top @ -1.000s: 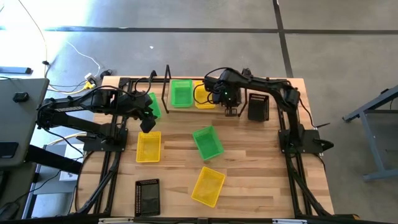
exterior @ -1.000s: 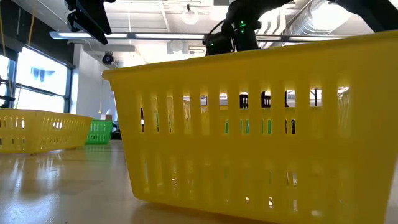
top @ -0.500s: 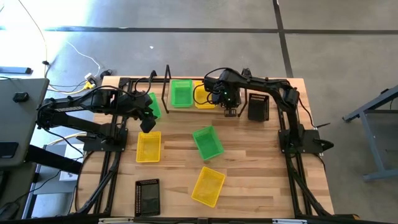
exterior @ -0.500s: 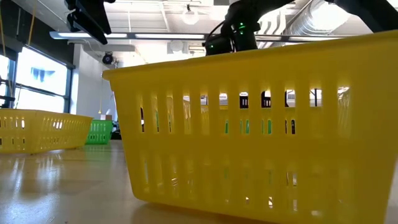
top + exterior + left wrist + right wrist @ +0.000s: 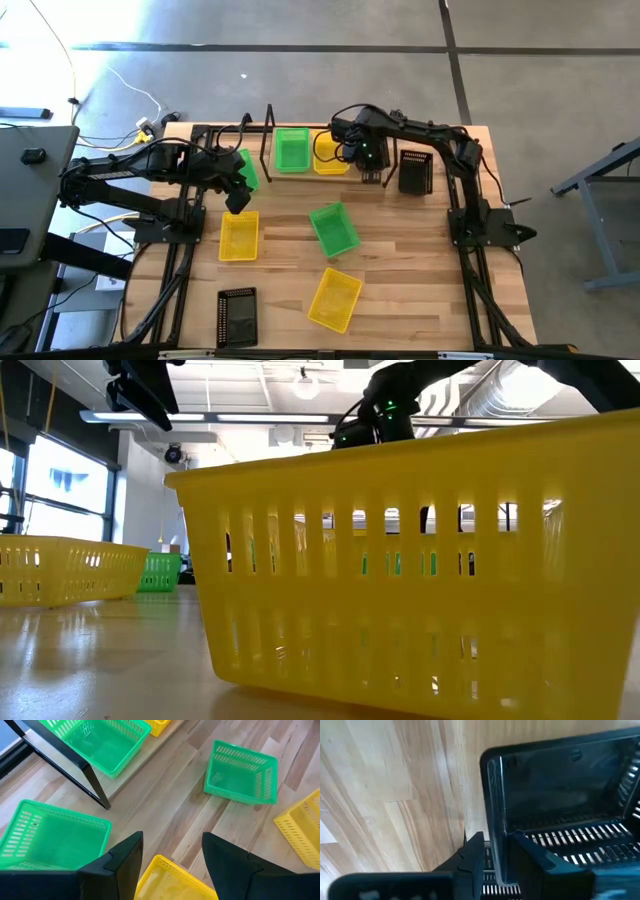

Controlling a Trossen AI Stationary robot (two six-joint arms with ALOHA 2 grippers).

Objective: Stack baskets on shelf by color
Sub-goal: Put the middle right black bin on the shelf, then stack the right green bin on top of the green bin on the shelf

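High view: wooden table [image 5: 400,260] at centre frame. Along its upper edge, the shelf [image 5: 300,170], carrying a green basket [image 5: 292,149] and, just right of it, a yellow basket [image 5: 330,152]. Right gripper [image 5: 372,172] over the shelf's right end, opening around the wall of a black basket, though that basket is hard to pick out here beneath the arm. Further right, a second black basket [image 5: 415,171] on the tabletop. Left gripper [image 5: 238,197] at left of centre, above a yellow basket [image 5: 239,236], with a green basket [image 5: 247,170] partly hidden behind the arm. Mid-table, a tilted green basket [image 5: 333,228]; below it, a yellow basket [image 5: 335,298]; at lower left, a black basket [image 5: 237,317].

Low view: filling most of the frame, a yellow basket [image 5: 420,560]. At left edge, another yellow basket [image 5: 65,568], with a green basket [image 5: 160,571] beyond. Dark arms at the top.

Left wrist view: left gripper [image 5: 172,860] spread wide, holding nothing, over a yellow rim [image 5: 175,882]. Green baskets at upper left [image 5: 107,742], lower left [image 5: 50,837] and upper right [image 5: 240,772].

Right wrist view: right gripper [image 5: 495,855] opening around the near wall of a black basket [image 5: 560,795], one finger [image 5: 472,857] outside, the other inside.
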